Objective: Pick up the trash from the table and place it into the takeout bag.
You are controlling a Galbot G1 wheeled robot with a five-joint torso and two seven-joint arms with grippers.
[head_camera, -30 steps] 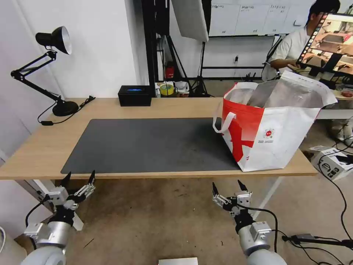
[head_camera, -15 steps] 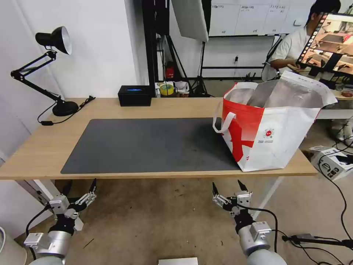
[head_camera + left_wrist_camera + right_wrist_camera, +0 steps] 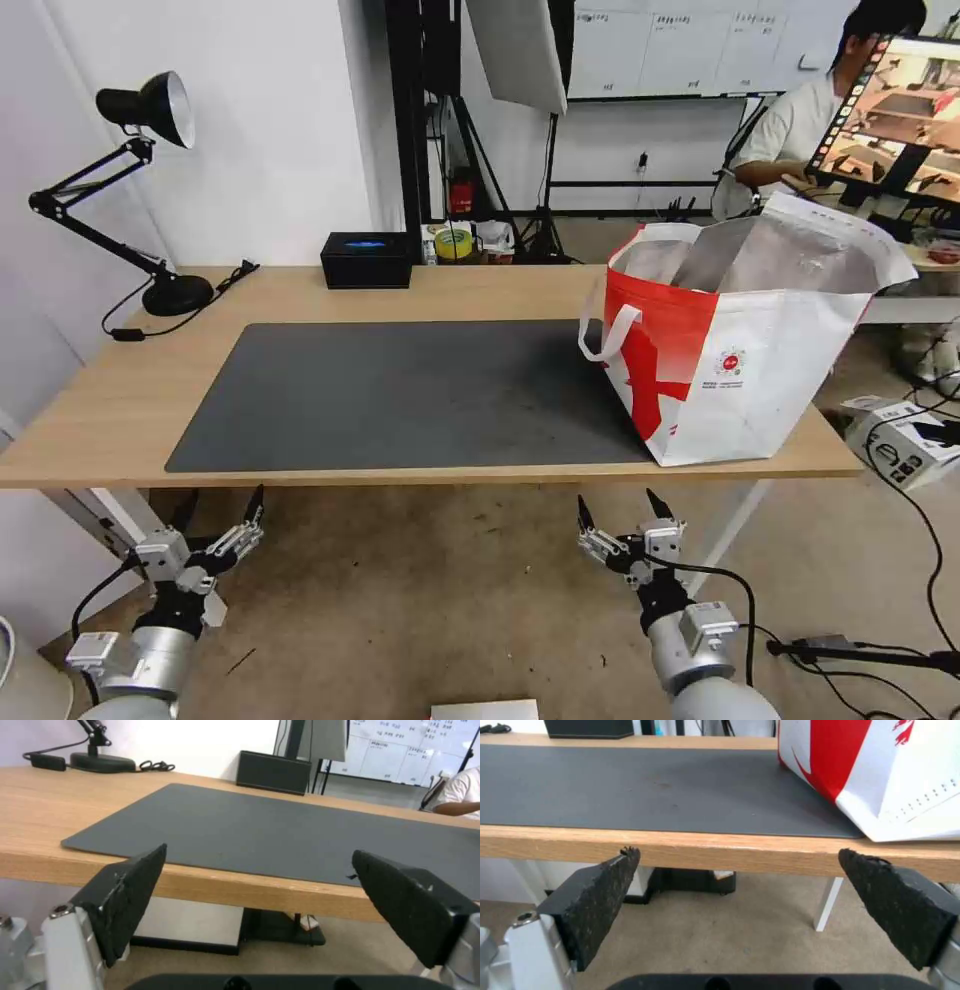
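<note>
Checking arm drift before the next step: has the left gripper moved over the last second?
Yes. The left gripper has dropped lower, away from the table front edge.

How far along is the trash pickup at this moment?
It looks finished or nearly so. No trash lies on the table or its mat, and the bag stands at the table's right end; its contents are hidden. Nothing is in hand: the left gripper and right gripper hang below the front edge, jaws open and empty.

takeout bag (image 3: 745, 350) on table's (image 3: 120, 400) right end, lamp (image 3: 150, 200) back left
</note>
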